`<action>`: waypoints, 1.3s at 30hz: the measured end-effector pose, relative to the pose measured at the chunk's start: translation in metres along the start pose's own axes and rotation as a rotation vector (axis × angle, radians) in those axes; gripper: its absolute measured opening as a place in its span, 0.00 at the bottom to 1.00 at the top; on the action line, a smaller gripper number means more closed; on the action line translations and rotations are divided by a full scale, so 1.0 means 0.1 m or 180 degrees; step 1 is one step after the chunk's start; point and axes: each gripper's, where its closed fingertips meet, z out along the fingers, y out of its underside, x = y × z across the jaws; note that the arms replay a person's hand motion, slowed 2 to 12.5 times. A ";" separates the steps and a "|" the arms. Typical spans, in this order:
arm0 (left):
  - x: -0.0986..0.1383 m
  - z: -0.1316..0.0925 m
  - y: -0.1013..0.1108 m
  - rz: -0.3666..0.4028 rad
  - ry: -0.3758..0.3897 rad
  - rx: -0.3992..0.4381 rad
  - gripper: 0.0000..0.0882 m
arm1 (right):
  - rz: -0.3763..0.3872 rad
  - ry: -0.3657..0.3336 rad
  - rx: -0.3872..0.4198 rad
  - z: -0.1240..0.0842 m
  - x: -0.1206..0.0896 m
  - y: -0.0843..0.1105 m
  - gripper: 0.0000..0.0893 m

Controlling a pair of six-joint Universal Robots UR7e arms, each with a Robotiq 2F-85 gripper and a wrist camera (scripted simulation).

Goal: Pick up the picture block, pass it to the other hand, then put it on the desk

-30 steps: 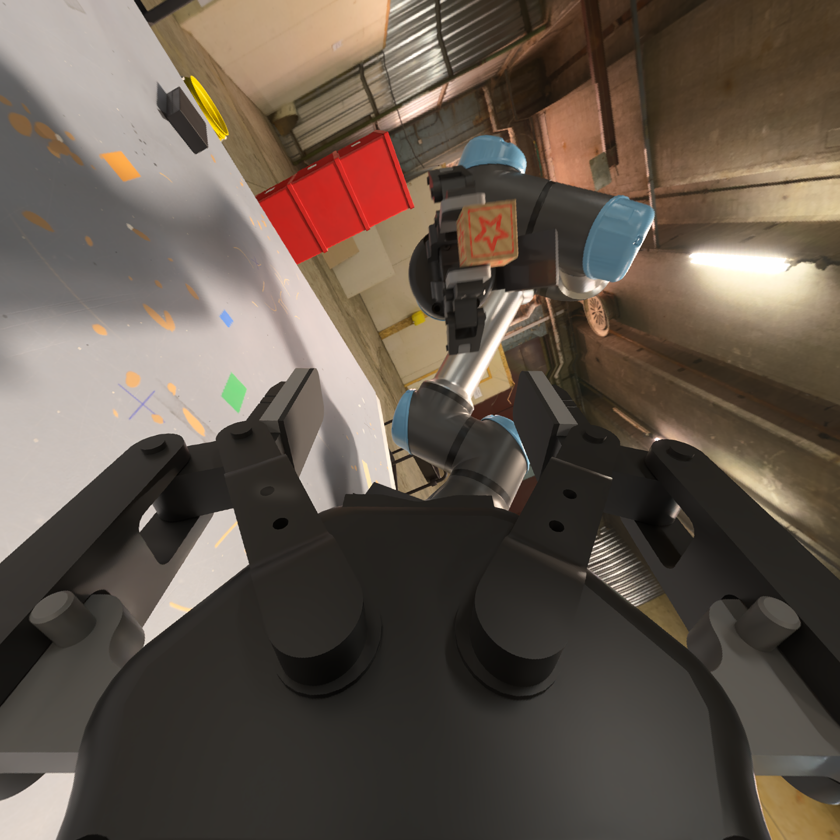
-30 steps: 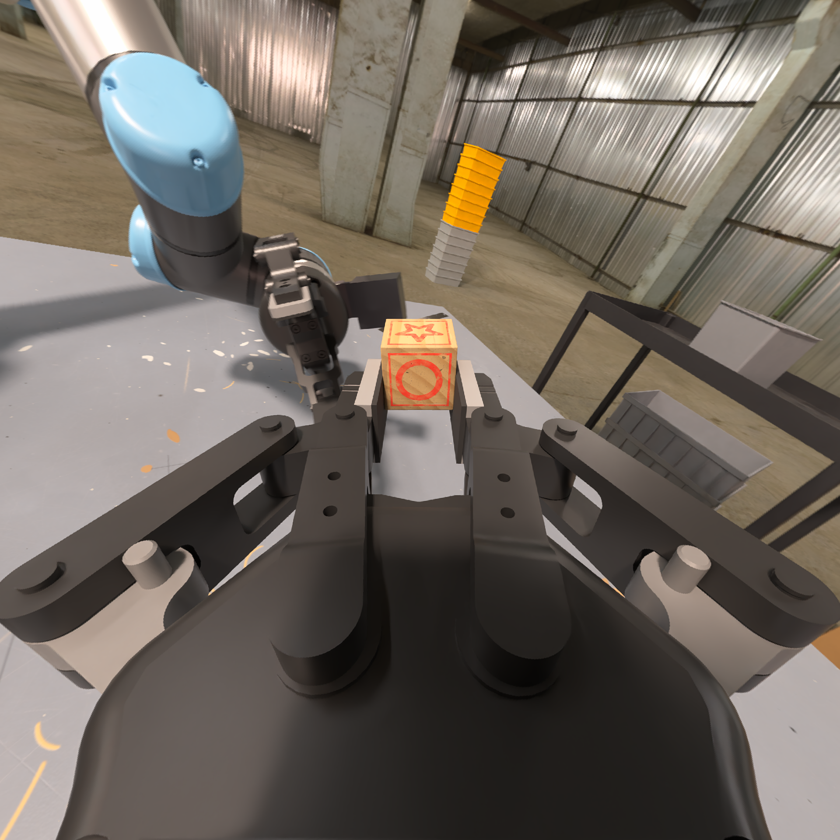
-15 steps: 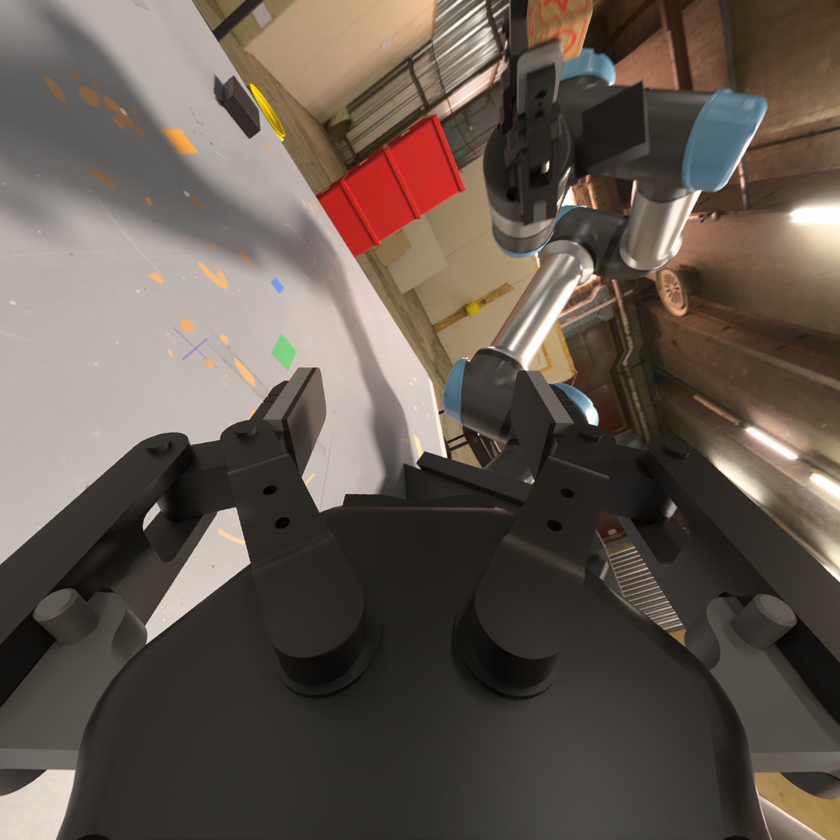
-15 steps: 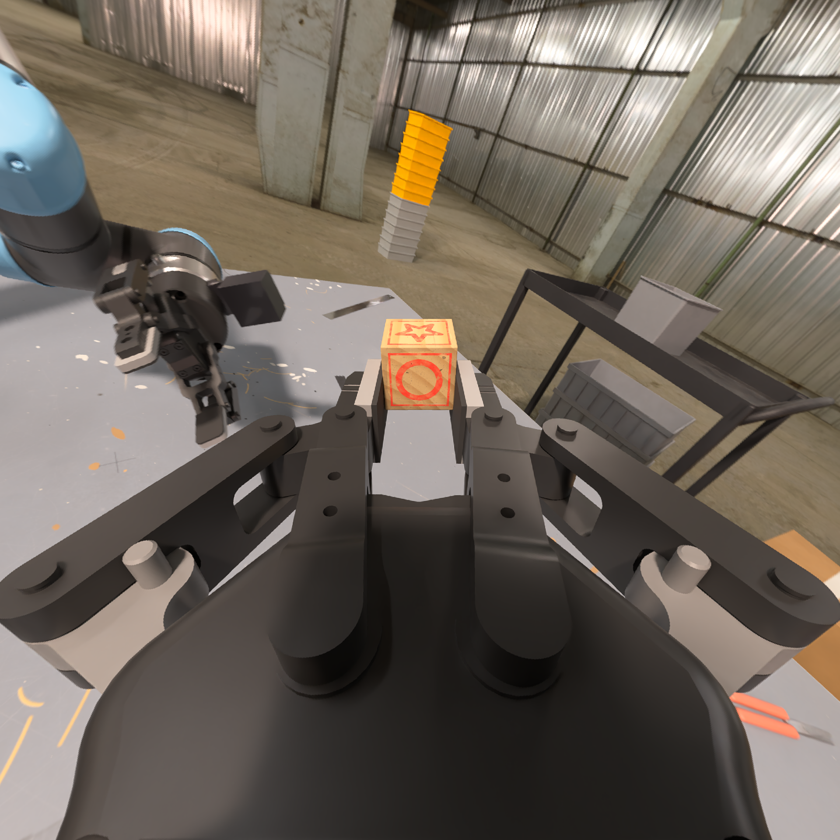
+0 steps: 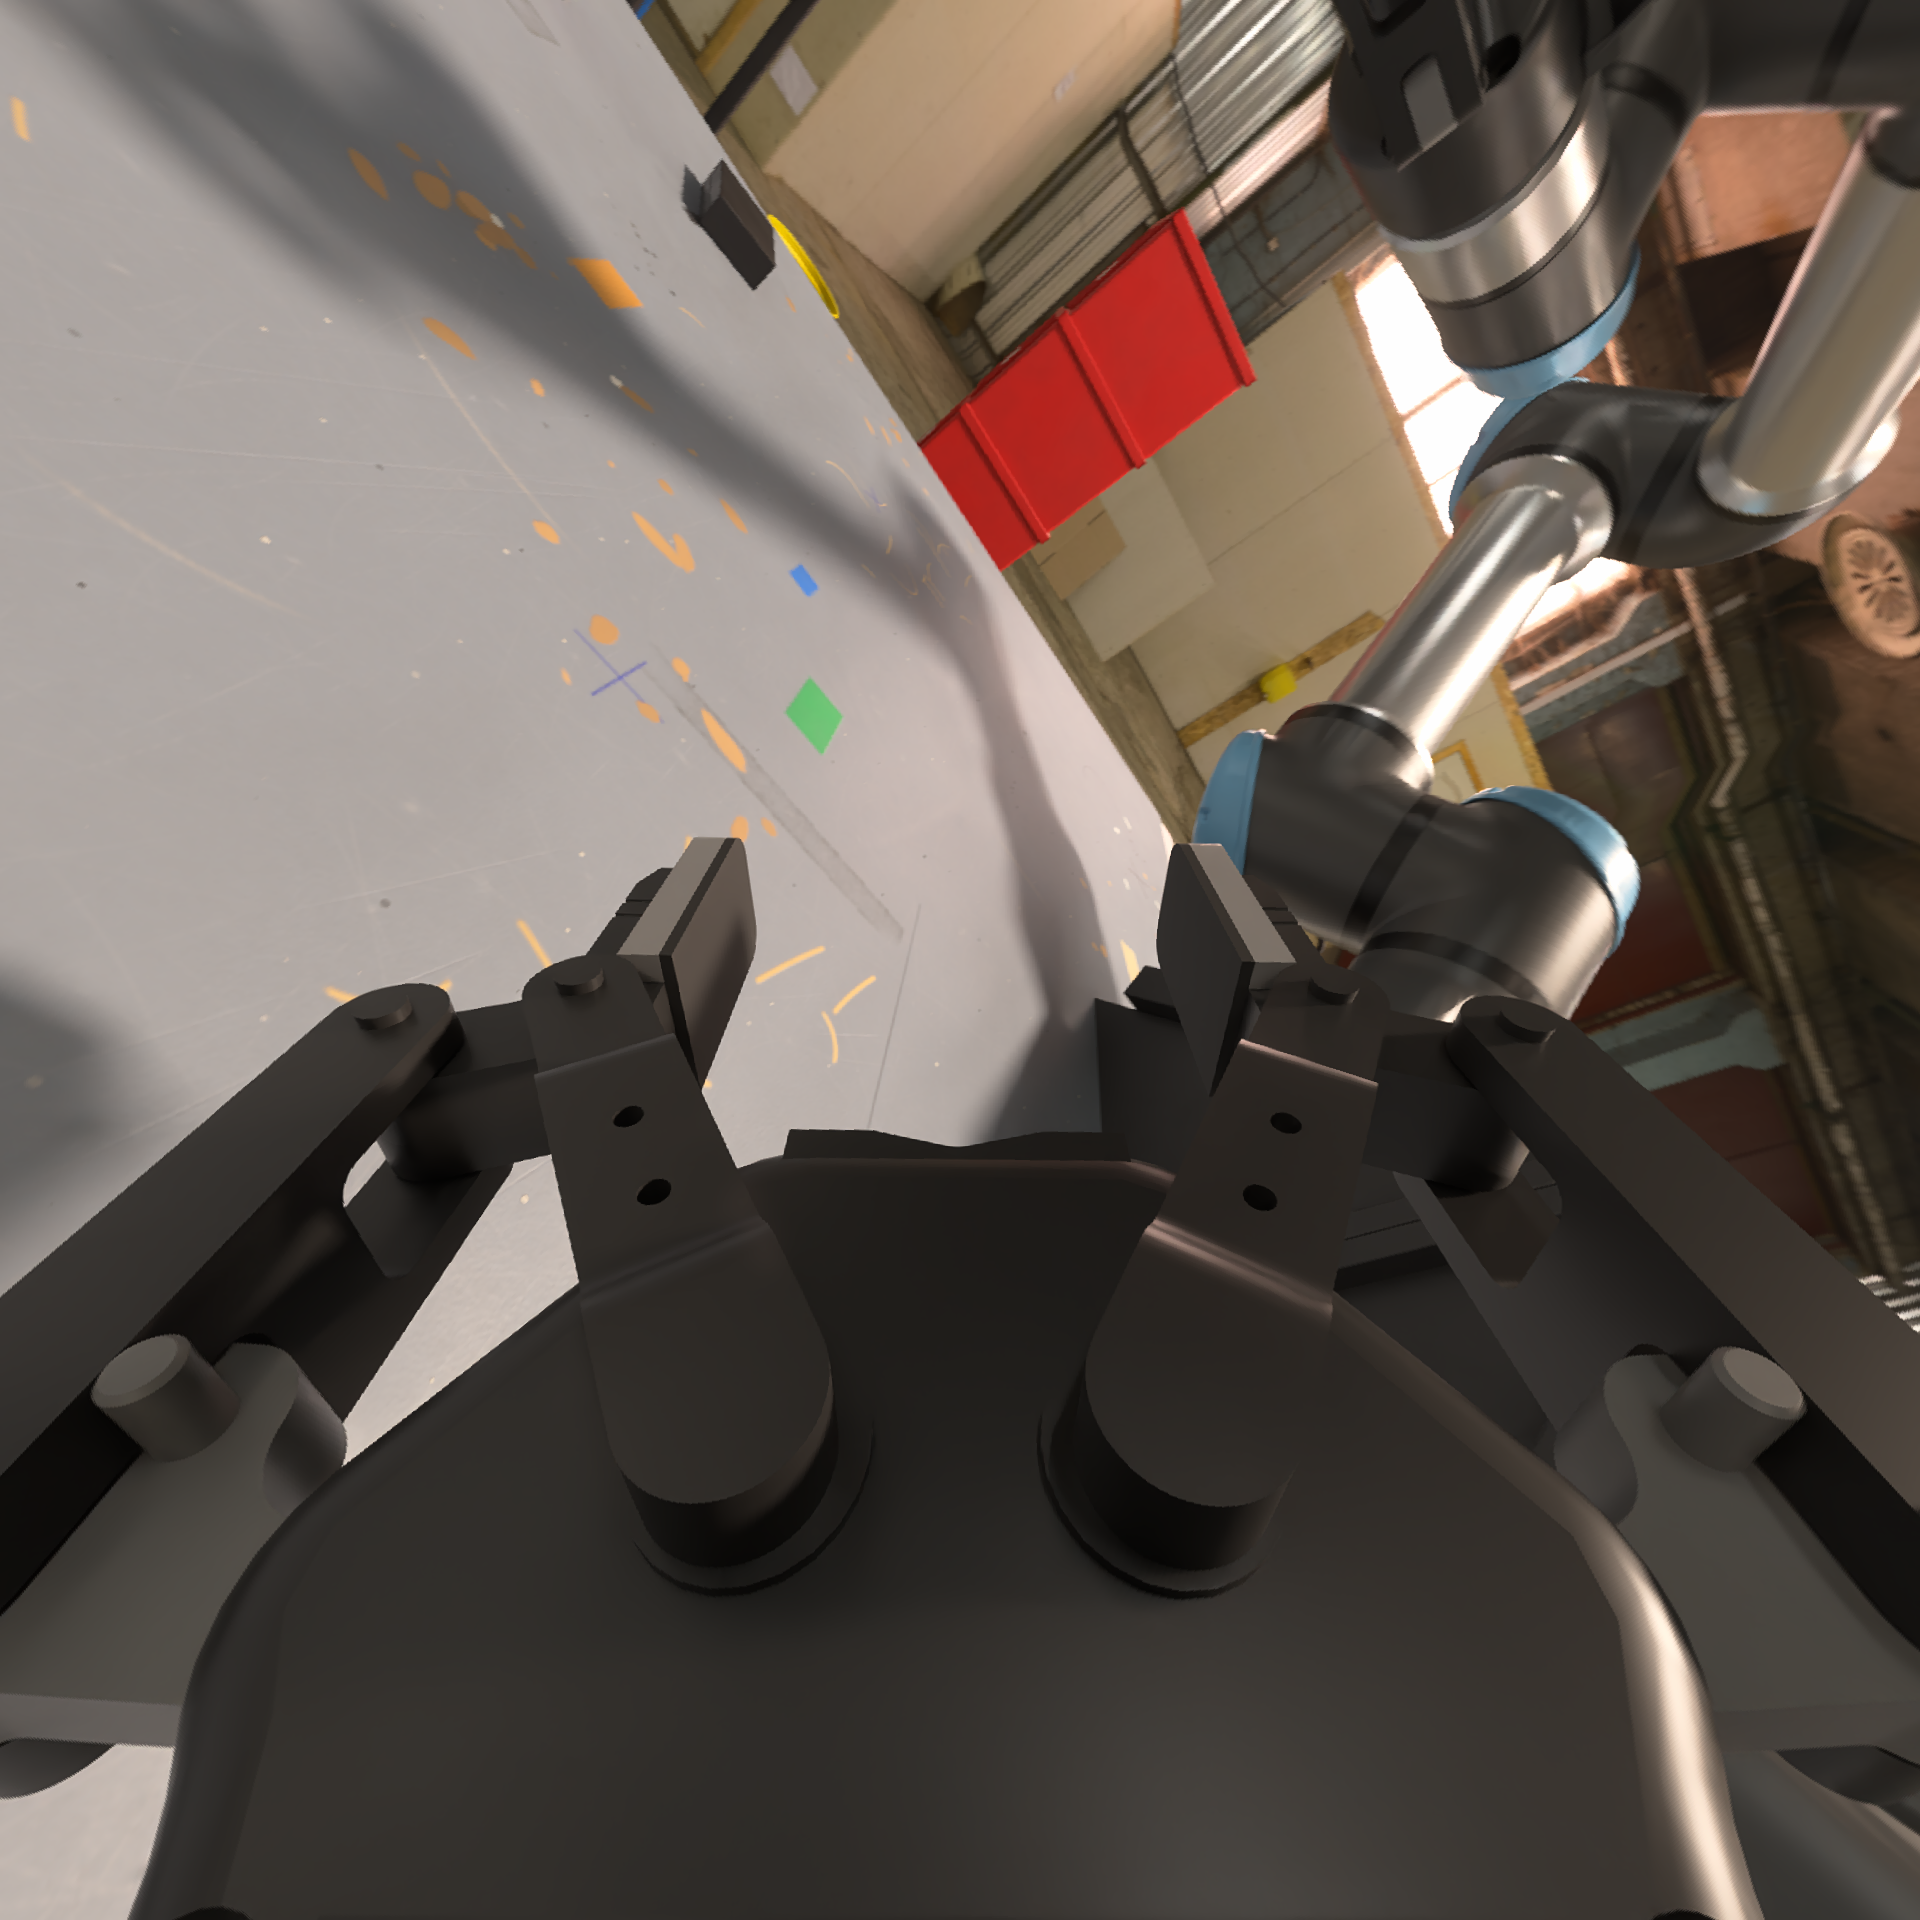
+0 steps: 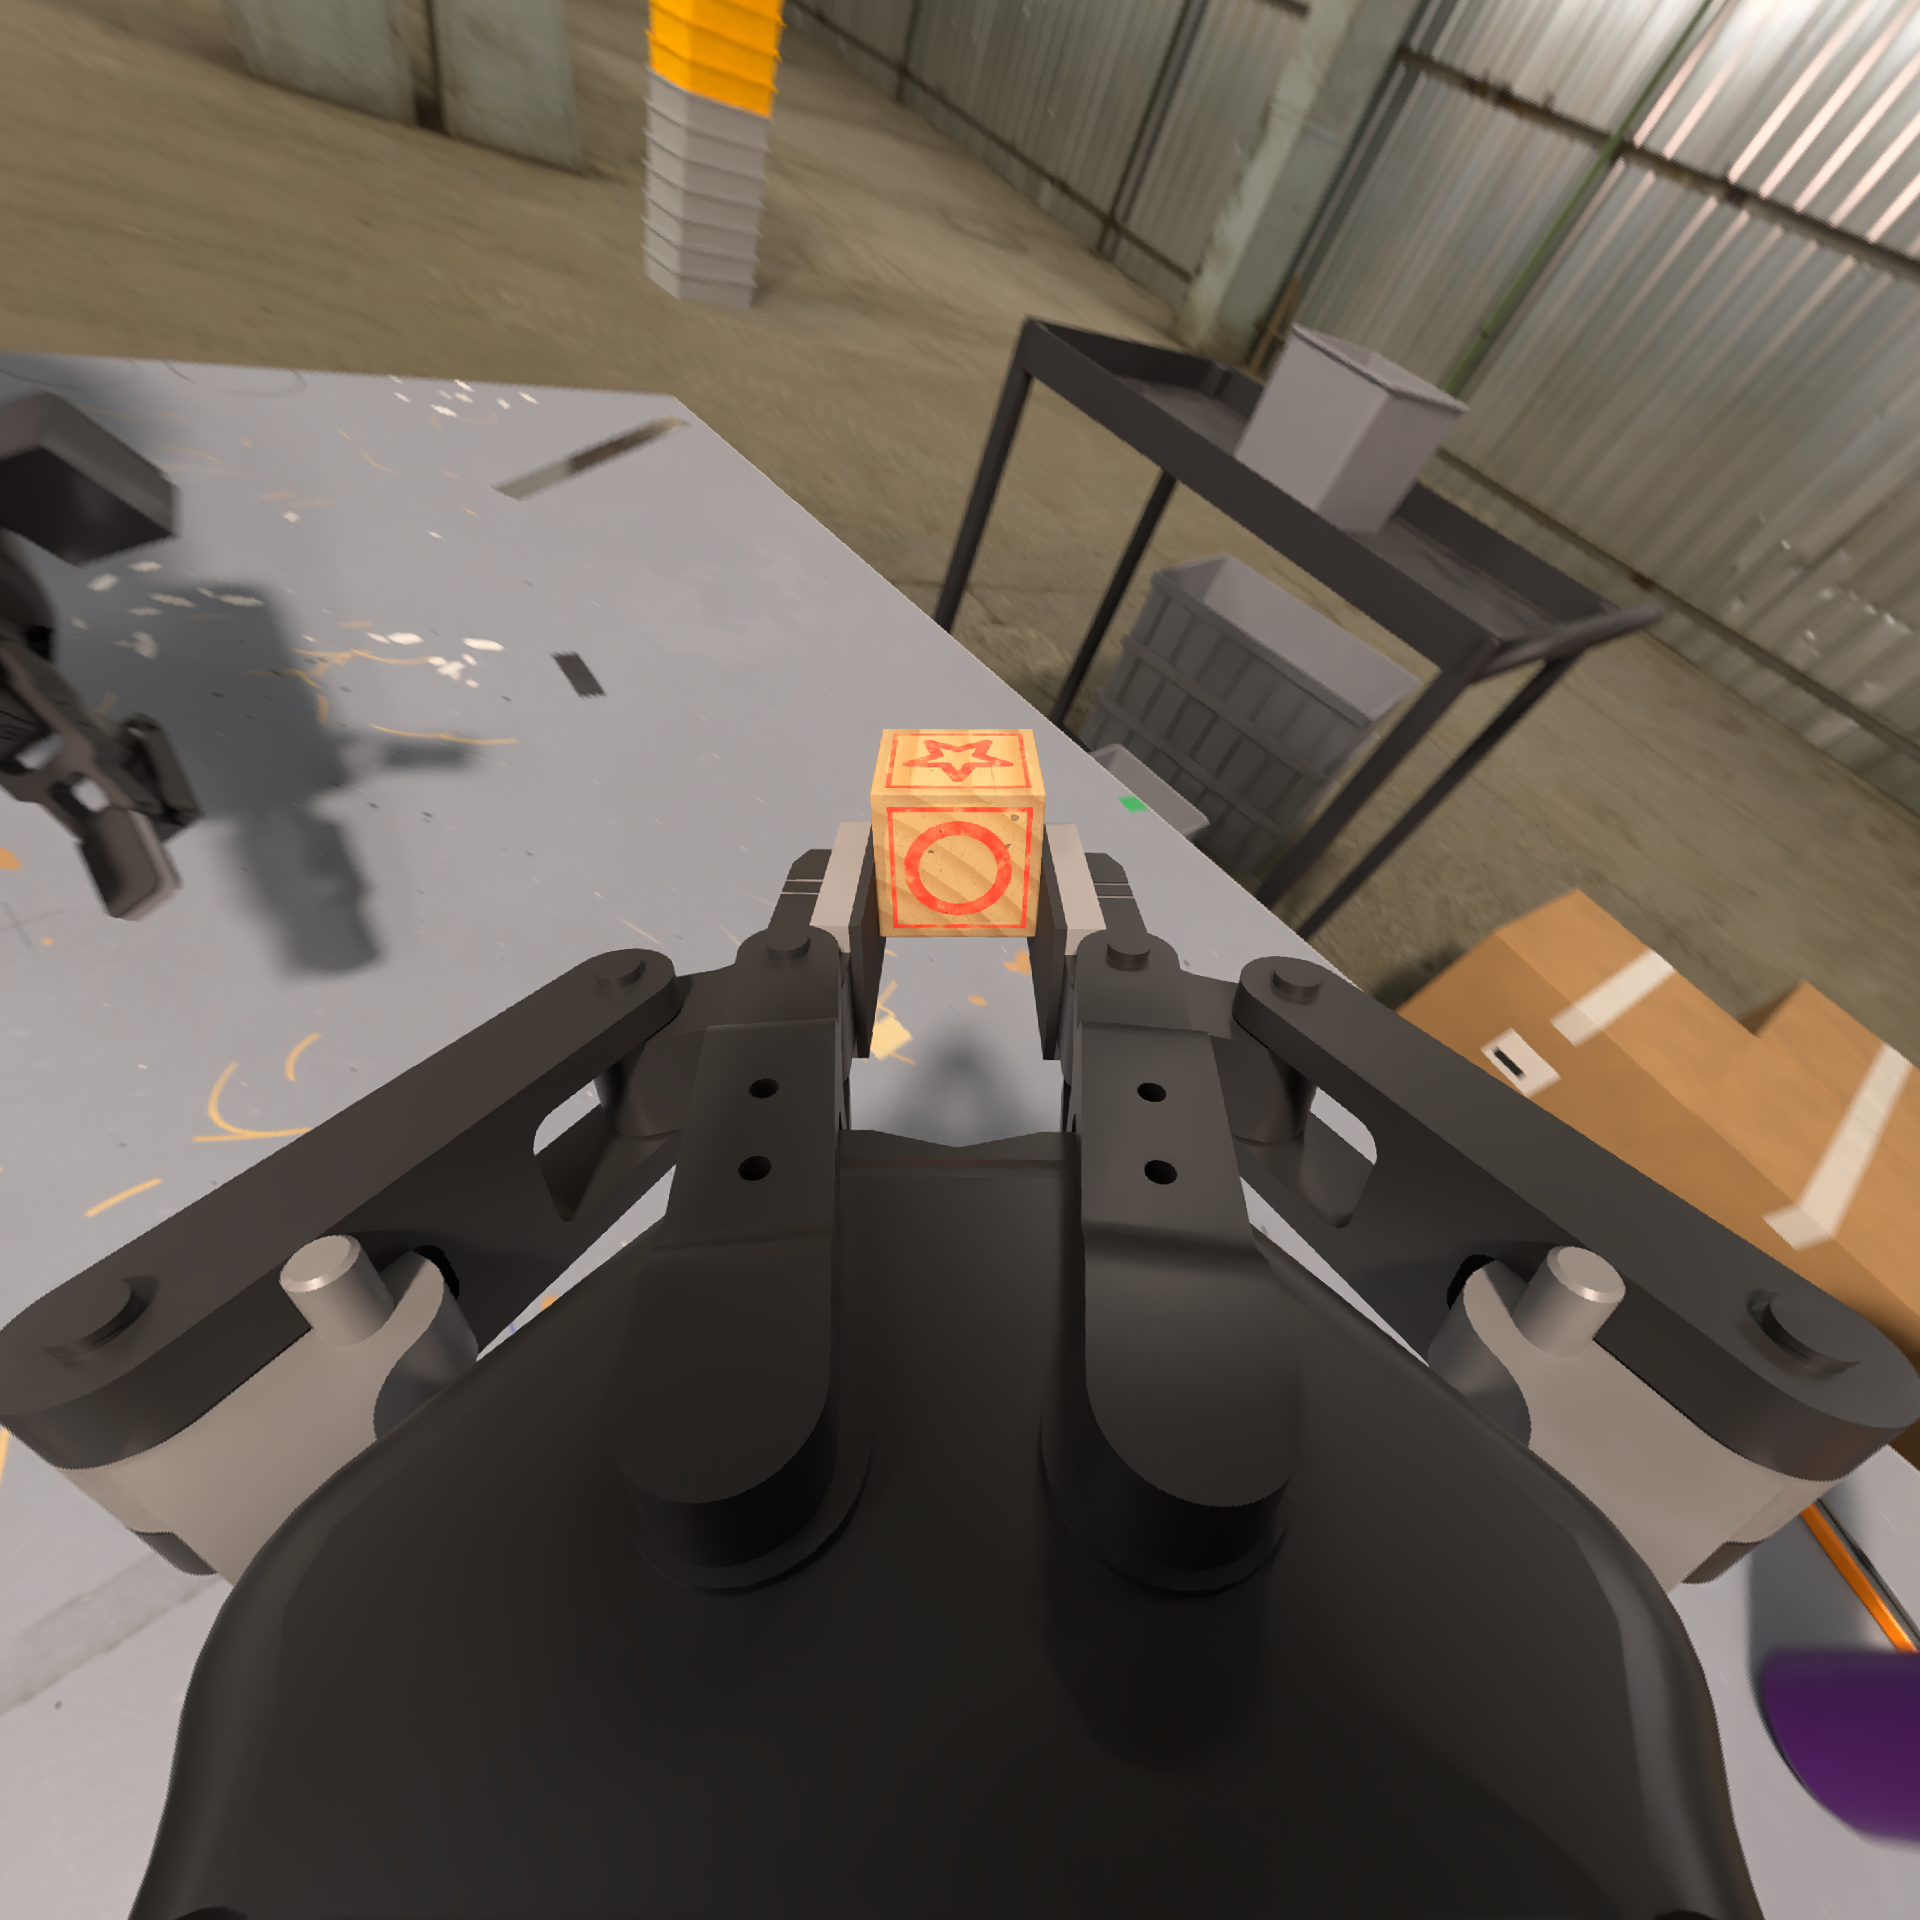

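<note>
The picture block (image 6: pixel 957 847) is a small wooden cube with a red ring on the near face and a red star on top. My right gripper (image 6: pixel 957 894) is shut on it and holds it in the air above the grey desk (image 6: pixel 520 665), near the desk's right edge. My left gripper (image 5: pixel 961 914) is open and empty, close above the desk (image 5: pixel 312 623). It also shows at the far left of the right wrist view (image 6: pixel 114 831), well apart from the block. The block is out of the left wrist view.
A small black box (image 5: pixel 730 223) lies on the desk at the back. A red bin (image 5: pixel 1091 395) stands beyond the desk edge. The right arm (image 5: pixel 1455 644) reaches overhead. A dark metal rack (image 6: pixel 1351 540), grey crate (image 6: pixel 1236 686) and cardboard boxes (image 6: pixel 1662 1091) stand right of the desk. A purple object (image 6: pixel 1849 1756) sits at lower right.
The right gripper, still holding the block, has swung away from the left gripper toward the desk's right edge and tilted downward. The left gripper has drawn back, staying open.
</note>
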 end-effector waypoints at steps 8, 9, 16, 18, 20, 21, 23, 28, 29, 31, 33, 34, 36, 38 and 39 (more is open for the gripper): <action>-0.11 -0.05 0.20 0.0189 -0.0279 0.0024 0.77 | 0.0124 0.0353 -0.0532 -0.18 0.33 0.35 0.28; -0.12 -0.06 0.21 0.0212 -0.0306 0.0027 0.77 | 0.0148 0.0375 -0.0602 -0.20 0.35 0.40 0.28; -0.19 -0.11 0.30 0.0368 -0.0484 0.0047 0.76 | 0.0357 0.0484 -0.1088 -0.31 0.51 0.77 0.28; -0.21 -0.12 0.32 0.0412 -0.0532 0.0047 0.76 | 0.0417 0.0499 -0.1224 -0.34 0.54 0.88 0.28; -0.23 -0.14 0.33 0.0457 -0.0580 0.0046 0.76 | 0.0476 0.0512 -0.1362 -0.36 0.57 0.99 0.28; -0.24 -0.14 0.33 0.0480 -0.0602 0.0045 0.76 | 0.0505 0.0516 -0.1431 -0.38 0.58 1.04 0.28; -0.26 -0.15 0.34 0.0526 -0.0641 0.0039 0.76 | 0.0567 0.0517 -0.1571 -0.40 0.60 1.15 0.28; -0.29 -0.17 0.34 0.0644 -0.0718 0.0027 0.77 | 0.0724 0.0506 -0.1911 -0.45 0.63 1.42 0.28; -0.29 -0.17 0.33 0.0667 -0.0729 0.0025 0.77 | 0.0758 0.0502 -0.1976 -0.46 0.63 1.47 0.28; -0.30 -0.18 0.32 0.0711 -0.0749 0.0023 0.77 | 0.0826 0.0493 -0.2103 -0.48 0.64 1.57 0.28; -0.31 -0.18 0.32 0.0748 -0.0762 0.0023 0.77 | 0.0900 0.0483 -0.2225 -0.50 0.64 1.67 0.28; -0.31 -0.18 0.31 0.0766 -0.0768 0.0023 0.77 | 0.0938 0.0479 -0.2286 -0.51 0.64 1.72 0.28; -0.32 -0.18 0.30 0.0797 -0.0777 0.0023 0.77 | 0.1013 0.0469 -0.2405 -0.53 0.64 1.81 0.28; -0.32 -0.18 0.30 0.0815 -0.0780 0.0022 0.77 | 0.1087 0.0450 -0.2517 -0.54 0.63 1.90 0.28; -0.32 -0.18 0.29 0.0822 -0.0781 0.0022 0.77 | 0.1124 0.0440 -0.2573 -0.55 0.62 1.94 0.28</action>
